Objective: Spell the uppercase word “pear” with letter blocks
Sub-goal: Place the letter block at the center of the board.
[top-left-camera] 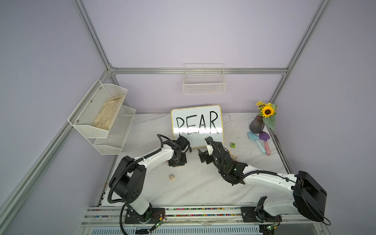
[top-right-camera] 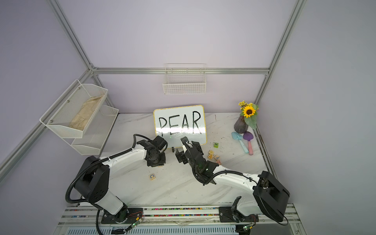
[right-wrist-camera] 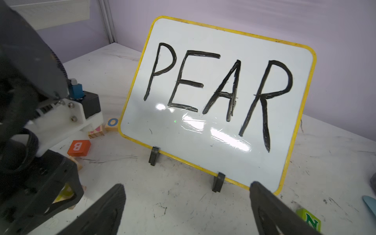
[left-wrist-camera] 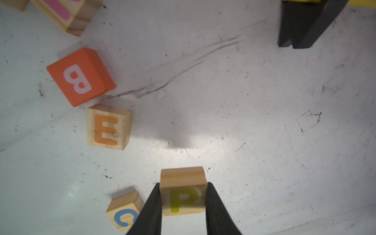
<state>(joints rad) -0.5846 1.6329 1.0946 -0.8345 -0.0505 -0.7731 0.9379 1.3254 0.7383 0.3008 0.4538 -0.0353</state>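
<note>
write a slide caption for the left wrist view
Left claw shut on the yellow P block, with the orange E block, orange B cube and blue C block lying on the tabletop.

Lilac walls point(top-left-camera: 193, 30) and aluminium rails point(top-left-camera: 199, 70) enclose a white marbled bench point(top-left-camera: 193, 189). A wire basket point(top-left-camera: 204, 85) hangs on the rear wall; a two-tier mesh shelf point(top-left-camera: 110, 140) is fixed to a side wall.
</note>
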